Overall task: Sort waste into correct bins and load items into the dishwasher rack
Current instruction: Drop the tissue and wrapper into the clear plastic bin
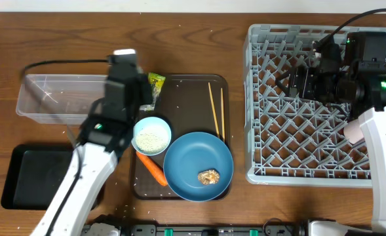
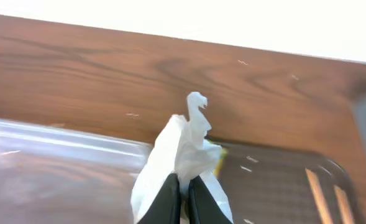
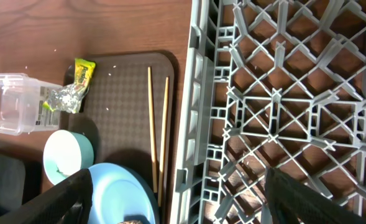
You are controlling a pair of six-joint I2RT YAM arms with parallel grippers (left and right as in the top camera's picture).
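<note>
My left gripper (image 2: 184,194) is shut on crumpled white paper (image 2: 181,142), held above the right end of the clear tub (image 1: 52,98). My right gripper (image 3: 179,199) is open and empty over the left part of the grey rack (image 1: 310,105). On the brown serving tray (image 1: 189,88) lie the chopsticks (image 1: 215,108), the yellow-green wrapper (image 1: 156,81) and foil (image 3: 68,96). The light blue bowl of rice (image 1: 152,136), the carrot (image 1: 152,168) and the blue plate (image 1: 193,160) with a brown lump (image 1: 210,176) are there too. The light blue cup is out of view.
The shallow black tray (image 1: 32,176) sits at the front left, below the tub. A pink object (image 1: 354,131) shows in the rack beside my right arm. Rice grains are scattered on the wooden table (image 1: 199,39).
</note>
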